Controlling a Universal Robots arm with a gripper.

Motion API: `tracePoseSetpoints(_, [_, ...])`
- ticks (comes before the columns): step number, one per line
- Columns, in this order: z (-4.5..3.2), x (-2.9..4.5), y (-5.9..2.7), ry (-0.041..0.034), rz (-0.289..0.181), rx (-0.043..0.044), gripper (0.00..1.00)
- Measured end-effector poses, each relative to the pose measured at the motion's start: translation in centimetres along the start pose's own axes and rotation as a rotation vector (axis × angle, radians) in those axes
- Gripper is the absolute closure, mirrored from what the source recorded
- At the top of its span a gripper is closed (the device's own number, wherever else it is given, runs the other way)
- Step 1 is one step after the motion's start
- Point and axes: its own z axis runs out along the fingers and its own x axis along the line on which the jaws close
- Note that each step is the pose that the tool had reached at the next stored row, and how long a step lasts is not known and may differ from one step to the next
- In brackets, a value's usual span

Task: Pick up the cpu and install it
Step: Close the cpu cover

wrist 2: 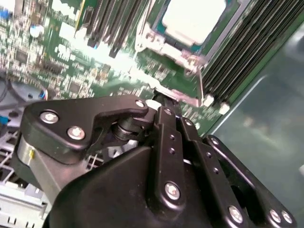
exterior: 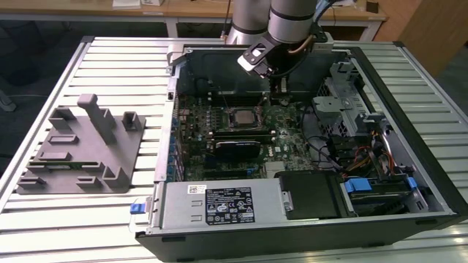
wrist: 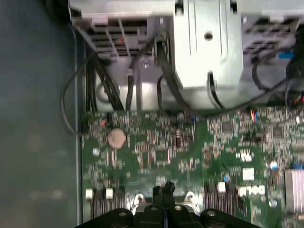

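Blocking part of the far wall of the open computer case (exterior: 431,181) in the exterior view, the robot arm (exterior: 289,22) hangs steeply down into the case. Its upper links are cut off by that picture's upper edge. In the second wrist view the gripper's own black linkage hides the motherboard (wrist 2: 71,71) beneath it, and in the first wrist view the fingers are cut off at the picture's edge.

The wrist points almost straight down at the board. The gripper (exterior: 273,97) is low over the far part of the board, near the socket and towards the exterior view's right of it. Whether its tips touch the board cannot be told. In both wrist views the gripper (wrist 2: 159,102) (wrist: 164,191) has its two thin black fingers (wrist: 160,194) pressed together, with no gap and nothing between them.

The cpu (exterior: 241,116) lies flat in its socket in the middle of the motherboard, apart from the gripper, with its silvery top facing up. Being square, it has no longer side. Its edges run parallel to the memory slots (wrist 2: 237,52) beside it in the second wrist view, where the cpu (wrist 2: 192,19) shows pale. Whether the socket's frame is clamped over it cannot be made out.

A grey tray (exterior: 80,156) with upright posts sits on the slatted table (exterior: 109,60), well apart from the case, at the exterior view's left.
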Motion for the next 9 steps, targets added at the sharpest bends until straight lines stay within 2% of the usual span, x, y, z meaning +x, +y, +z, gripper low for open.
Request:
tracePoseSetpoints(6, [-0.04, -0.07, -1.46, 0.0000, 0.000, -0.0003, 0.89])
tracePoseSetpoints(9, [-0.06, -0.08, -1.83, -0.0002, 0.000, -0.0003, 0.89])
